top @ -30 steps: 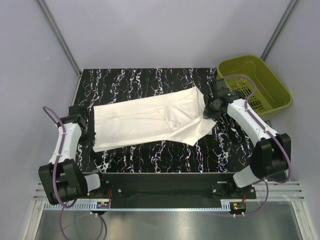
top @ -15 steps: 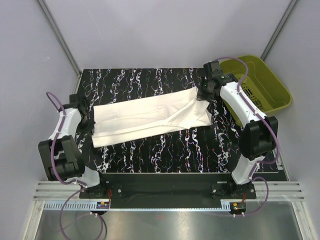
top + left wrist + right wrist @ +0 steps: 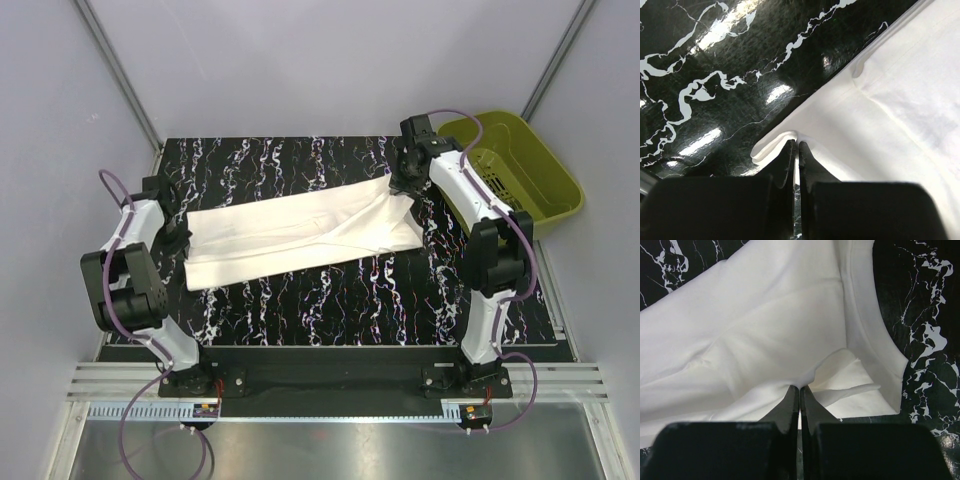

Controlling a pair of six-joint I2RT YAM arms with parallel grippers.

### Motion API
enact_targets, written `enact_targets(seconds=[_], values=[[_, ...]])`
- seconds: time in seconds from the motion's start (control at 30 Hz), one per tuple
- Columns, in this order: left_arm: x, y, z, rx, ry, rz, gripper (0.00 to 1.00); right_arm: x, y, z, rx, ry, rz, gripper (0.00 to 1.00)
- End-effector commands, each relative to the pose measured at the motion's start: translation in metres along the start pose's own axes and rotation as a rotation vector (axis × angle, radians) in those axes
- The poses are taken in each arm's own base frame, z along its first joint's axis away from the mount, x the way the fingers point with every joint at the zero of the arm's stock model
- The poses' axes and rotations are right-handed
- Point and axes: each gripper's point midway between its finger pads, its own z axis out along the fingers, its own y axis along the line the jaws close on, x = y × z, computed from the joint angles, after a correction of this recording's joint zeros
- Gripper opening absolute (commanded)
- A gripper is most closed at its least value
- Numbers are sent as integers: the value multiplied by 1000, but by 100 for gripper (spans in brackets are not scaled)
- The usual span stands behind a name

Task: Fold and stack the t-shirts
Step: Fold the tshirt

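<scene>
Here left claw (image 3: 796, 146), right claw (image 3: 800, 389) pinching t-shirt (image 3: 300, 235).

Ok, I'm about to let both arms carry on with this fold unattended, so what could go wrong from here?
1. The left gripper pinches only a thin lip of the t-shirt; it could slip out under tension.
2. The right gripper is shut on bunched layers, so one layer may drop and the fold end up crooked.
3. Creases near that end could get folded in.
</scene>
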Motion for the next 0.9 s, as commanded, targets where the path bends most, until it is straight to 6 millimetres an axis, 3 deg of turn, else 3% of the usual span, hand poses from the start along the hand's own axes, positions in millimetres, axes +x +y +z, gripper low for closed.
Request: enact_targets(seconds=[0.0,0.27,0.87], values=[[-21,-13,-2,22,-50,7,0,-19,0,-3,-11,-35,-3,0],[-29,-18,4,-1,-48,16,0,-24,0,19,-6,-22,0,0],[-34,-23,18,-30,-37,14,4,-29,2,45,-1,-14,15,0]])
